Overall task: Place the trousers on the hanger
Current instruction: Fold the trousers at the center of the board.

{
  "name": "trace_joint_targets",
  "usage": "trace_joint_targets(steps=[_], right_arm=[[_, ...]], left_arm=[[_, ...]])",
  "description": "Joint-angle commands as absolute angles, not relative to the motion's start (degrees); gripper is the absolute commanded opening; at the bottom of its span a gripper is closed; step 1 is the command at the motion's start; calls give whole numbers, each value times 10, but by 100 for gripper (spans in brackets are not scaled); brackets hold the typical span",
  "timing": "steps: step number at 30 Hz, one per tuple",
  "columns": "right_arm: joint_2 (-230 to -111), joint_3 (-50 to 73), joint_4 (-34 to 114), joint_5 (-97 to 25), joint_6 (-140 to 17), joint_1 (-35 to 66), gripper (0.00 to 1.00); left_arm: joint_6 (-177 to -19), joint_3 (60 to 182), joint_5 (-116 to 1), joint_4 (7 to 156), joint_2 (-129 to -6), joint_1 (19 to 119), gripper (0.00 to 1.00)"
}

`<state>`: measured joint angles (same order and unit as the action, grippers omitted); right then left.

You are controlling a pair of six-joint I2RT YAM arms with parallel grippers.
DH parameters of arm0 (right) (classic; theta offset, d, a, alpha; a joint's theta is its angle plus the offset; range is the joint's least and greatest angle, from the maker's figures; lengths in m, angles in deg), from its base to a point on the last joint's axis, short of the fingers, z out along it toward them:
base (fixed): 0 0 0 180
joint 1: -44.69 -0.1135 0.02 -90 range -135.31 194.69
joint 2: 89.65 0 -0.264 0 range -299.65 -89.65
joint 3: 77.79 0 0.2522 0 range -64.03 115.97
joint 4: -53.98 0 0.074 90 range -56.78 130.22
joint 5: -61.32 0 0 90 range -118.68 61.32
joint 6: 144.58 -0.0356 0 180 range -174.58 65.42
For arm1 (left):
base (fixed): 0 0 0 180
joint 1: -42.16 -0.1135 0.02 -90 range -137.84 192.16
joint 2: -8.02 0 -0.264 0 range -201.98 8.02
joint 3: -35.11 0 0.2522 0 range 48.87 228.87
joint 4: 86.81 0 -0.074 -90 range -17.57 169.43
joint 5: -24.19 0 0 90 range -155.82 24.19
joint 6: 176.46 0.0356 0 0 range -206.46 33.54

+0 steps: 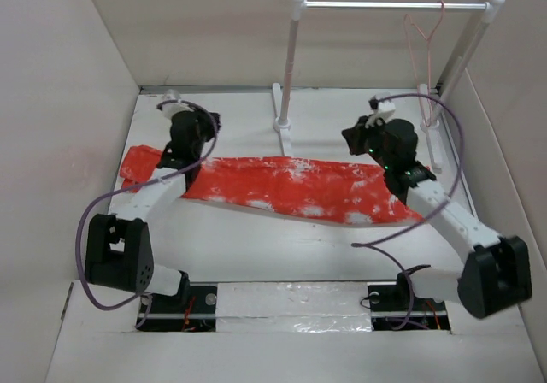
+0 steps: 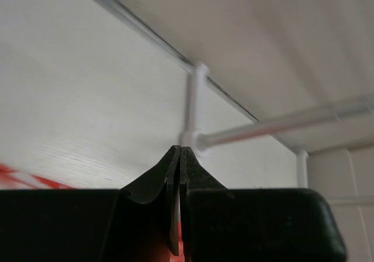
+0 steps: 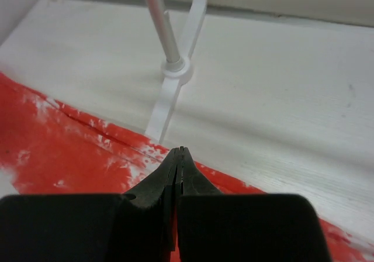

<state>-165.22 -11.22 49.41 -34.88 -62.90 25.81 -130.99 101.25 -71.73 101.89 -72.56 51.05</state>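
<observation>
Left gripper (image 2: 180, 152), right gripper (image 3: 181, 152): fingers clenched tip to tip; whether cloth is nipped, cannot tell. Bright orange-red, white-splotched cloth trousers (image 1: 291, 186) lie flat on the white table (image 1: 256, 246) between them. Judged light, limp, sagging; pinch both ends of one edge. Thin pinkish-red wire hanger (image 1: 426, 79) hangs from the far white metal rail (image 1: 393, 5).

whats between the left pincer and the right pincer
The trousers, flat on the table, span the gap between left pincer and right pincer; top view shows it.

White-splotched orange-red trousers (image 1: 291, 186) lie stretched across the table (image 1: 256, 246); pink wire hanger (image 1: 425, 54) hangs from rail (image 1: 385, 5).
</observation>
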Motion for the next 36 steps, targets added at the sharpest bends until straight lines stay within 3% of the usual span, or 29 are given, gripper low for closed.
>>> trace_joint_targets(steps=[1,4,9,10,12,13,16,19,27,36], right_arm=[[-1572,-216,499,-324,-677,331,0],[-1474,-317,516,-384,-692,455,0],[-1358,-377,374,-351,-690,662,3],[-1336,-400,362,-346,-692,688,22],[-1271,-425,340,-307,-701,731,52],[-1253,-438,331,-296,-702,772,76],[-1228,-453,321,-271,-718,832,96],[-1292,-462,343,-337,-739,869,99],[-1491,-482,488,-502,-791,910,99],[-1607,-502,643,-536,-897,853,91]], left_arm=[[-1296,973,-734,1079,-723,640,0],[-1287,933,-767,1131,-742,747,0],[-1252,948,-871,1083,-772,870,0],[-1247,951,-913,1072,-772,884,0],[-1250,966,-938,1030,-770,903,0],[-1251,968,-934,1023,-768,903,3],[-1246,943,-895,1051,-751,895,10],[-1249,909,-840,1093,-749,875,21],[-1255,853,-763,1149,-737,852,23],[-1257,862,-749,1140,-775,842,22]])
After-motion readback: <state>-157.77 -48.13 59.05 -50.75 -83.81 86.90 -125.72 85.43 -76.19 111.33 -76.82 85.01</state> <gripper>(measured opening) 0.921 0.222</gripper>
